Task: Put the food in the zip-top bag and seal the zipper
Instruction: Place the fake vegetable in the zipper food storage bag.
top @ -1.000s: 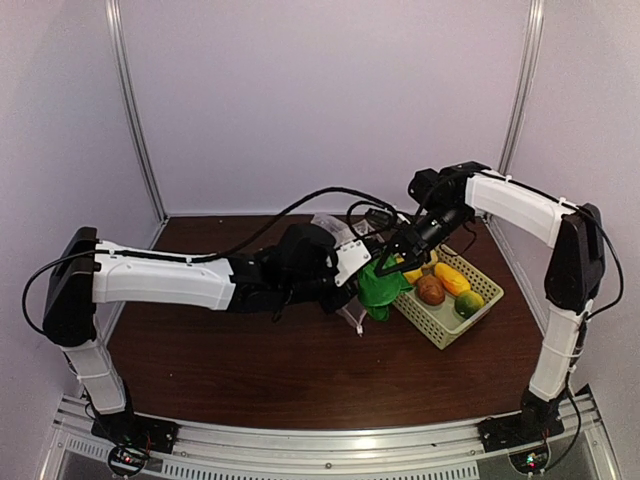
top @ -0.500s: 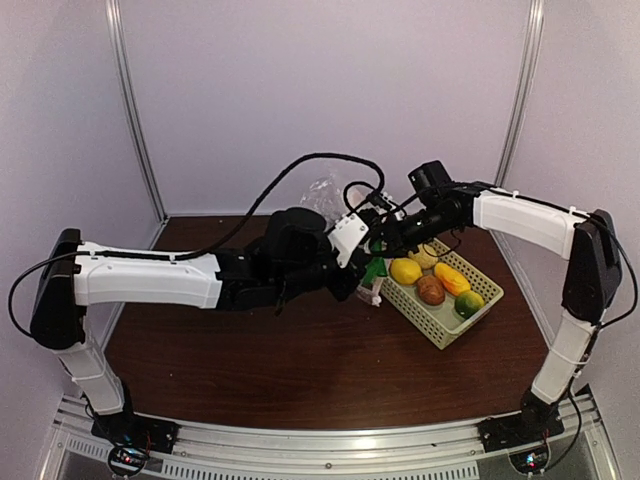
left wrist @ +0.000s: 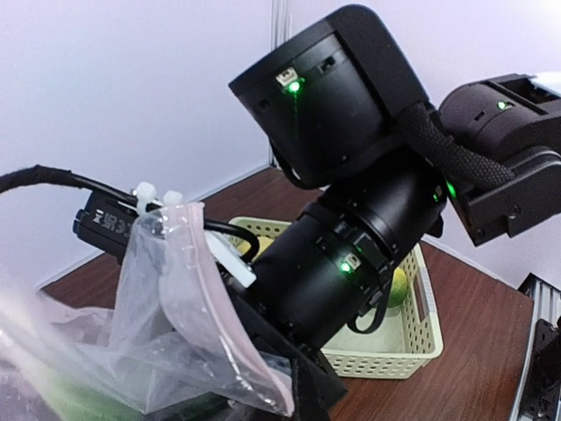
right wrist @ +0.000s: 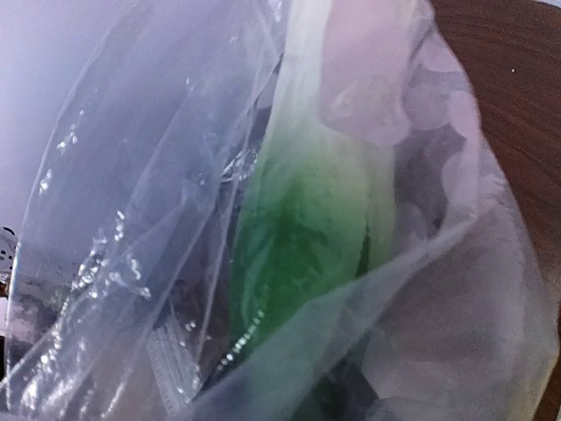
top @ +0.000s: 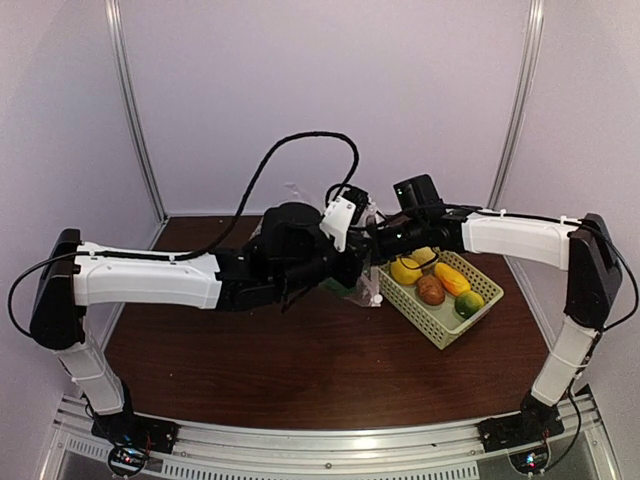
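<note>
- I found the left jaws clenched on the zip-top bag (left wrist: pixel 175 324). They held it up off the desk (top: pixel 300 370), near the desk's middle and just left of the basket (top: pixel 445 335).
- The zipper (left wrist: pixel 219 307) showed in the left wrist view as a pale pink strip along the bag's raised edge. I could not tell whether it was sealed.
- The green leafy vegetable (right wrist: pixel 302 219) lay inside the bag. In the right wrist view its white stalk was uppermost, its green leaf below, and crinkled plastic surrounded it.
- I could not tell how the right jaws stood. Plastic filled the right wrist view, and from above the left arm (top: pixel 150 280) and the bag covered them.
- The right arm (top: pixel 510 235) reached over the basket's far side toward the bag, its wrist close against the left arm's.
- In the basket, which stood on the right of the desk, lay a yellow lemon-like piece (top: pixel 405 270), a brown round piece (top: pixel 431 290), an orange carrot-like piece (top: pixel 452 277) and a green-and-yellow piece (top: pixel 468 303).
</note>
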Controlling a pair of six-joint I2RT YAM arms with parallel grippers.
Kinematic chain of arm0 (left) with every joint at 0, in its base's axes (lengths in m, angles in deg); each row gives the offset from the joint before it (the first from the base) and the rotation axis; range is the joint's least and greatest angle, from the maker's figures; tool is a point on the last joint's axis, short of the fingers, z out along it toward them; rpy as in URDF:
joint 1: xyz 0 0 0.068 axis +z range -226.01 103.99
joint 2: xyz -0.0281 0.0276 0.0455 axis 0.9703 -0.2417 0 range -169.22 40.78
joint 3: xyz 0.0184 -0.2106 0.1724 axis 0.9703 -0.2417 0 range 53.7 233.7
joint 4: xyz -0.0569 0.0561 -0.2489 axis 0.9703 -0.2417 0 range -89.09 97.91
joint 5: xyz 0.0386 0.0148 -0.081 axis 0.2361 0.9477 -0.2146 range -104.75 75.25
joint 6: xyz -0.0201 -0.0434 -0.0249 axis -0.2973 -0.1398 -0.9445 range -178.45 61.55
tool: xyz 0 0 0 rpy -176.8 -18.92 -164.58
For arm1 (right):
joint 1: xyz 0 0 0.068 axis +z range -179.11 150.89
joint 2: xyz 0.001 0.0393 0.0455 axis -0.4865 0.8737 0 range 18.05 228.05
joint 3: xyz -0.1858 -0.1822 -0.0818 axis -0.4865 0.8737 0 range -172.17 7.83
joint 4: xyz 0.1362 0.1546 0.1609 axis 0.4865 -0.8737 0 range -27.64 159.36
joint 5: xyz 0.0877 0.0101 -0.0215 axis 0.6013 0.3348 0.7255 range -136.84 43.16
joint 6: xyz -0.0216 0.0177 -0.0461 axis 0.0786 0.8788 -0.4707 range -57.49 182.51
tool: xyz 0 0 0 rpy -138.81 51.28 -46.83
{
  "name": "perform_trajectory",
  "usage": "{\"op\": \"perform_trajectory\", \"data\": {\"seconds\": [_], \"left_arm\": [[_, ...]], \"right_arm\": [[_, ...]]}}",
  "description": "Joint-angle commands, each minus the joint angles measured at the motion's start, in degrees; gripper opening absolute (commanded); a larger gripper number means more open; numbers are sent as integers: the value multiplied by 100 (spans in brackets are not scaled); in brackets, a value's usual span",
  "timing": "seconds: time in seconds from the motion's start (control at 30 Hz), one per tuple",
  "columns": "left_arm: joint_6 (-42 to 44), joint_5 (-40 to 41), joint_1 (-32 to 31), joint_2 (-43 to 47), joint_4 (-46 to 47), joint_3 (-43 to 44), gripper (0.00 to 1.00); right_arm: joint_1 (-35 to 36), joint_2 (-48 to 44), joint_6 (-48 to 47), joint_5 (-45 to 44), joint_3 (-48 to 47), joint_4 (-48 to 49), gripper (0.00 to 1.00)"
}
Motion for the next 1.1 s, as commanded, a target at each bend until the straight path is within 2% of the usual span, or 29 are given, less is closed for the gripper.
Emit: {"op": "perform_trajectory", "data": {"seconds": [0.0,0.07,0.13,0.27,0.3,0.33,0.4,0.53,0.67,0.73,0.8,0.97,1.07], "left_arm": [[-317,664,-35,-20,263,-3,0],[-346,1018,-12,22,46,-16,0],[-386,1131,46,59,-116,-73,0],[-565,1269,229,74,-456,-205,0],[-624,1285,292,74,-543,-224,0],[-651,1282,355,74,-608,-262,0],[-638,1282,482,109,-629,-378,0],[-579,1050,722,305,-665,-547,0],[-158,746,757,597,-1300,-204,0],[333,746,777,577,-1561,-86,0],[569,330,805,463,-2238,337,0],[811,-147,1029,-13,-3469,875,0],[982,-555,1046,-45,-3633,865,0]], "right_arm": [[-73,-173,-155,-148,-339,-185,38],[-129,-358,-400,-149,-381,-513,45],[-179,-571,-659,-167,-402,-891,57],[-197,-853,-1425,-151,-613,-1943,61],[-201,-891,-1592,-163,-675,-2216,62],[-192,-931,-1810,-184,-760,-2503,68],[-197,-995,-2229,-258,-938,-3062,70],[-249,-1169,-2809,-550,-1148,-3708,69],[-654,-1481,-2962,-694,-1158,-3748,67],[-957,-1592,-3045,-1301,-948,-3550,65],[-1223,-1599,-3211,-2015,-594,-3285,62],[-1795,-901,-3668,-2539,-288,-3245,53],[-1903,-553,-3733,-2939,-252,-3226,49]]}}
